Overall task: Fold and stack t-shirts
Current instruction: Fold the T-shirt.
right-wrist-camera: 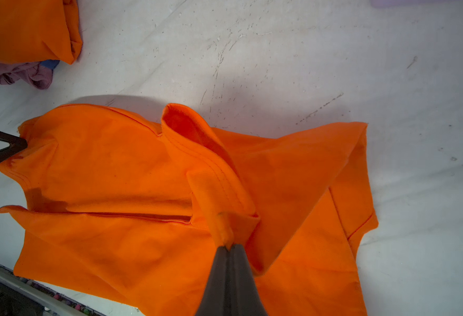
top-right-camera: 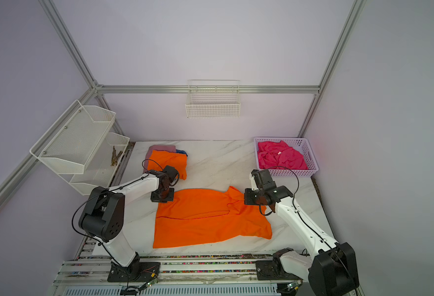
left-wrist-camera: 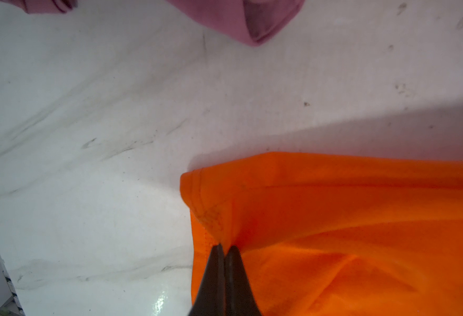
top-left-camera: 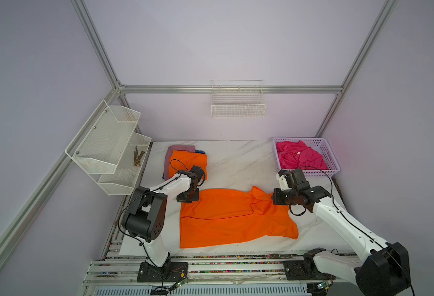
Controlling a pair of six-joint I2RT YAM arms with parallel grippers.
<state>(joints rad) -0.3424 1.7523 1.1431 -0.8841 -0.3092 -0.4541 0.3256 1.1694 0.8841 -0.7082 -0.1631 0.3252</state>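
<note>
Table [top-left-camera: 236,159]: white, marble-patterned. Its near middle is covered by the spread orange shirt, judged to serve as the folding area.

Spread orange shirt [top-left-camera: 223,223]: laid at the near middle of the table, between the two arms, where both can reach it. It is judged to be the piece being worked on. It is partly folded, with the far long side turned over onto the body.

Basket [top-left-camera: 332,164]: set at the far right corner. A hot pink shirt [top-left-camera: 300,155] is crumpled inside, not yet folded.

Stack, far left, set clear of the work: a folded orange shirt [top-left-camera: 187,161] lies on a mauve shirt [top-left-camera: 180,148], and a blue shirt [top-left-camera: 200,151] peeks out from under them.

Left gripper [left-wrist-camera: 225,247]: clamped on the hemmed far-left corner of the spread shirt.

Right gripper [right-wrist-camera: 229,246]: clamped on a bunched fold at the opposite end. The two ends are pinched together, probably so that one edge can be carried over evenly.

Cloth: bright orange, soft and matte, with a double-stitched hem. An open loop stands up beside the right gripper; whether it is a sleeve or the collar cannot be told.
</note>
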